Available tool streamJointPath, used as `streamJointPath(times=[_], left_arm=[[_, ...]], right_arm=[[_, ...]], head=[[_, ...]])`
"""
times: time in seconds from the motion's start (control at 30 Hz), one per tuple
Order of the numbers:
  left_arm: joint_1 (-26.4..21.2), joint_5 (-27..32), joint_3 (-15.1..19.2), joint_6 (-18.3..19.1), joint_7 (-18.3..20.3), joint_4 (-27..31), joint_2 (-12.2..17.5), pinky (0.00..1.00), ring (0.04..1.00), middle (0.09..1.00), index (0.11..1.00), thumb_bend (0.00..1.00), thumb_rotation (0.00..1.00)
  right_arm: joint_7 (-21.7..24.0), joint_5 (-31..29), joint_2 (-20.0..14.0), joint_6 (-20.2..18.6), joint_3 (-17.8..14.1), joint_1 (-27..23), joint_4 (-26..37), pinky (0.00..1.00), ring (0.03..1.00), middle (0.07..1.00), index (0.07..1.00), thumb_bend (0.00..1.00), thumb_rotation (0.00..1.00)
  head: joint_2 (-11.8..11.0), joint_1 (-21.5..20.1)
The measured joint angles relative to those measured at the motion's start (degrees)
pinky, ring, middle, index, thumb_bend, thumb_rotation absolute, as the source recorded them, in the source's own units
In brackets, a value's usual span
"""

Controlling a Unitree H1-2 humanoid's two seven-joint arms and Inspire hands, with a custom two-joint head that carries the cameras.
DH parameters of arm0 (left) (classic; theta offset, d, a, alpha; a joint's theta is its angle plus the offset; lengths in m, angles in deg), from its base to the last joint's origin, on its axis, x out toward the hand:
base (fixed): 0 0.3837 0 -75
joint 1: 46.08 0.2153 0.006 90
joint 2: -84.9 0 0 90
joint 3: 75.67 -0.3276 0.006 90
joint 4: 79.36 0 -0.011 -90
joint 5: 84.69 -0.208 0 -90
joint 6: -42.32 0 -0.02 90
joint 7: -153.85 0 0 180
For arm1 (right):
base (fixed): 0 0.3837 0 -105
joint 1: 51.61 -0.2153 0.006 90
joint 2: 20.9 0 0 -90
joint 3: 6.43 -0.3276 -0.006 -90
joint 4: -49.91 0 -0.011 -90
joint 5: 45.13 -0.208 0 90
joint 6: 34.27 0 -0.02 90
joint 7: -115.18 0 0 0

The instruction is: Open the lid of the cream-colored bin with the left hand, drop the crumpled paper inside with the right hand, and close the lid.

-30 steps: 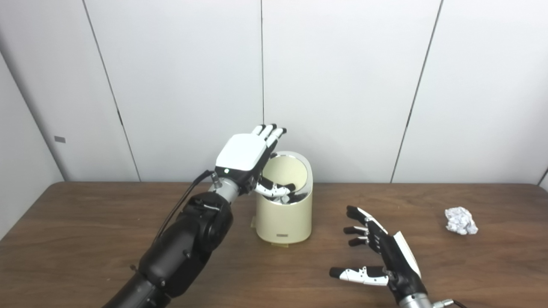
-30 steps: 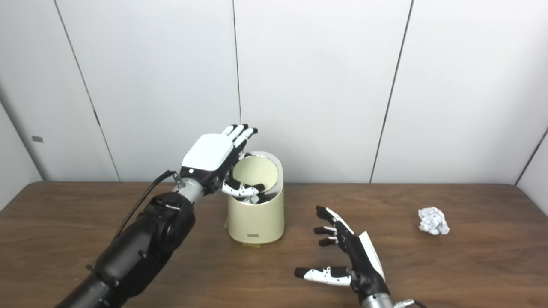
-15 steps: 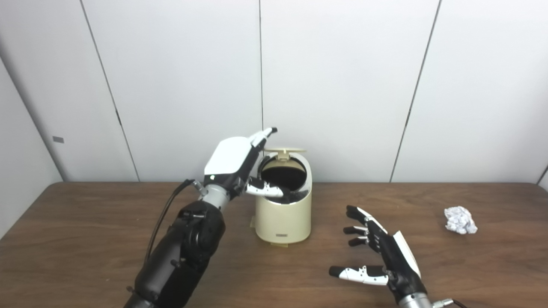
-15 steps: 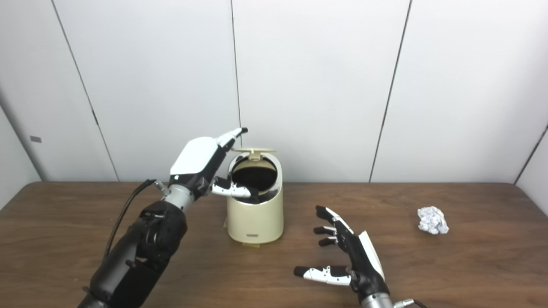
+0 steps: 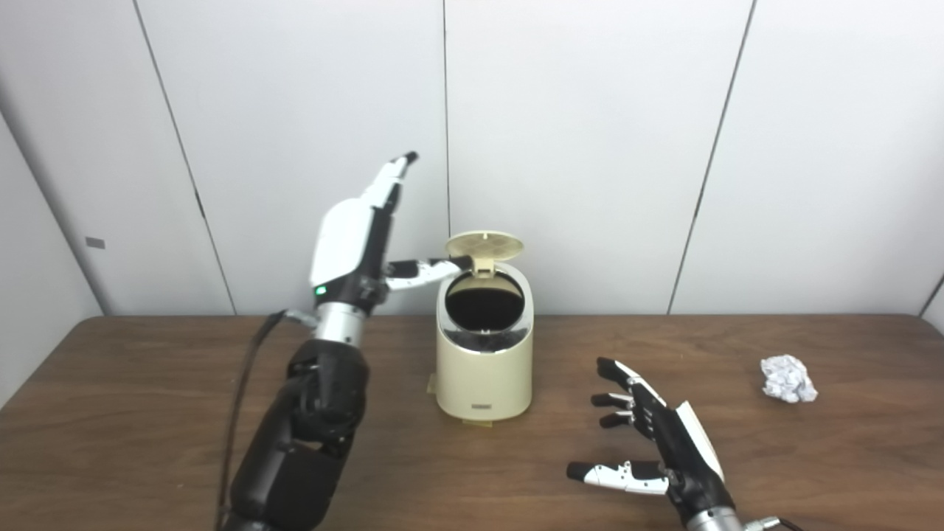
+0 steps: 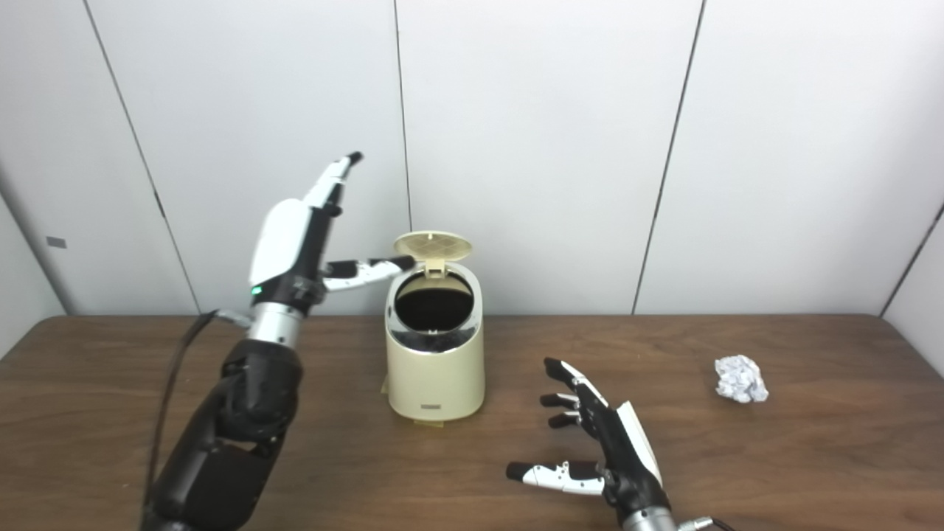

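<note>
The cream-colored bin stands mid-table with its round lid swung up and back, so the dark opening shows. My left hand is raised left of the bin, fingers straight up and together, and its thumb reaches right to the lid's left edge. It holds nothing. The crumpled paper lies on the table at the far right. My right hand is open and empty, palm toward the bin, low at the front right, well short of the paper.
The brown wooden table runs the full width, with a white panelled wall close behind the bin. A black cable hangs along my left forearm.
My left hand rose from the bin's mouth and turned upright, its thumb leaving the opening. The lid tipped further up and back. The right hand and the paper stayed put.
</note>
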State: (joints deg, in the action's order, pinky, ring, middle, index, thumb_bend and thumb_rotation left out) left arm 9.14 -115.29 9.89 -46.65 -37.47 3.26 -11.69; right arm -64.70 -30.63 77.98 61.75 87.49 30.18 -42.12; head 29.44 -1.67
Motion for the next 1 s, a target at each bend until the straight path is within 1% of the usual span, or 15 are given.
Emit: streamJointPath(times=[0.07, 0.17, 0.23, 0.3, 0.37, 0.43, 0.47, 0.5, 0.6, 0.67, 0.73, 0.8, 0.87, 1.0], left_arm=[[2.21, 4.11, 1.55, -0.23, 1.15, 1.44, -0.08, 0.85, 0.943, 0.958, 0.984, 0.87, 0.28], [6.17, 9.66, 2.87, -0.33, 3.45, 3.40, -0.08, 0.77, 0.922, 0.944, 0.973, 0.88, 0.30], [9.14, 12.41, 3.75, -0.30, 4.72, 4.27, -0.16, 0.74, 0.911, 0.933, 0.966, 0.87, 0.29], [11.99, 14.62, 4.38, -0.24, 5.42, 5.01, -0.33, 0.72, 0.891, 0.916, 0.956, 0.86, 0.31], [14.55, 15.62, 4.48, -0.27, 5.69, 5.63, -0.48, 0.76, 0.867, 0.897, 0.944, 0.88, 0.34], [16.70, 17.43, 4.63, -0.47, 6.27, 5.61, -0.79, 0.83, 0.865, 0.887, 0.932, 0.87, 0.34], [17.48, 18.55, 4.78, -1.09, 6.51, 5.52, -0.97, 0.84, 0.852, 0.878, 0.921, 0.86, 0.34], [18.24, 19.35, 4.91, -2.45, 6.53, 5.26, -1.11, 0.82, 0.836, 0.867, 0.911, 0.86, 0.33], [19.84, 21.92, 5.38, -7.44, 6.65, 3.02, -1.43, 0.70, 0.780, 0.824, 0.878, 0.84, 0.29], [20.88, 24.28, 6.01, -9.97, 6.89, 1.32, -2.09, 0.63, 0.744, 0.796, 0.862, 0.83, 0.27], [22.35, 25.85, 6.20, -11.79, 7.15, 0.19, -2.76, 0.59, 0.700, 0.764, 0.851, 0.82, 0.25], [23.59, 26.35, 6.10, -12.61, 7.67, -1.47, -3.19, 0.57, 0.679, 0.749, 0.845, 0.81, 0.24], [23.72, 26.38, 5.97, -13.64, 7.94, -1.47, -3.22, 0.56, 0.670, 0.739, 0.838, 0.79, 0.22], [23.79, 26.38, 5.82, -13.78, 8.76, -1.58, -3.30, 0.60, 0.703, 0.750, 0.829, 0.79, 0.22]], right_arm=[[0.00, -0.01, -0.01, 0.00, 0.01, 0.00, -0.06, 0.63, 0.749, 0.885, 0.882, 0.78, 0.18], [0.00, -0.01, -0.01, 0.00, 0.03, -0.01, -0.05, 0.63, 0.749, 0.882, 0.884, 0.78, 0.18], [0.00, -0.01, 0.00, 0.00, 0.04, 0.01, -0.05, 0.63, 0.747, 0.877, 0.882, 0.78, 0.18], [0.00, -0.01, -0.02, 0.00, 0.02, 0.00, -0.06, 0.63, 0.746, 0.876, 0.881, 0.78, 0.18], [0.00, -0.02, -0.05, 0.00, -0.01, 0.01, -0.05, 0.63, 0.746, 0.875, 0.880, 0.77, 0.16], [0.00, -0.02, -0.10, 0.00, -0.02, 0.02, -0.05, 0.62, 0.744, 0.875, 0.880, 0.77, 0.16], [0.01, -0.02, -0.14, 0.00, -0.01, 0.01, -0.06, 0.62, 0.745, 0.876, 0.882, 0.77, 0.15], [0.00, -0.02, -0.14, 0.01, 0.01, 0.00, -0.05, 0.62, 0.744, 0.876, 0.882, 0.77, 0.15], [0.02, -0.12, -0.18, 0.02, 0.00, 0.00, -0.06, 0.62, 0.746, 0.877, 0.884, 0.77, 0.15], [0.01, -0.26, -0.23, 0.10, -0.10, 0.02, -0.15, 0.61, 0.739, 0.871, 0.877, 0.77, 0.15], [-0.12, -0.27, -0.26, 0.33, -0.21, 0.02, -0.44, 0.59, 0.724, 0.862, 0.867, 0.77, 0.13], [-0.29, -0.25, -0.26, 0.68, -0.39, 0.01, -0.66, 0.58, 0.707, 0.851, 0.859, 0.76, 0.12], [-0.80, -0.15, -0.26, 1.29, -0.57, -0.01, -0.67, 0.57, 0.693, 0.843, 0.853, 0.75, 0.12], [-1.52, 0.21, -0.66, 1.39, -1.54, -0.05, -0.53, 0.55, 0.675, 0.825, 0.840, 0.76, 0.12]], head=[[0.09, 0.18], [0.00, 0.09], [0.17, 0.26], [0.09, 0.26], [0.18, 0.44], [0.09, 0.44], [0.09, 0.44], [0.17, 0.44], [0.00, 0.70], [0.00, 0.70], [-0.26, 0.70], [-0.52, 0.79], [-0.53, 0.44], [-1.05, -1.14]])
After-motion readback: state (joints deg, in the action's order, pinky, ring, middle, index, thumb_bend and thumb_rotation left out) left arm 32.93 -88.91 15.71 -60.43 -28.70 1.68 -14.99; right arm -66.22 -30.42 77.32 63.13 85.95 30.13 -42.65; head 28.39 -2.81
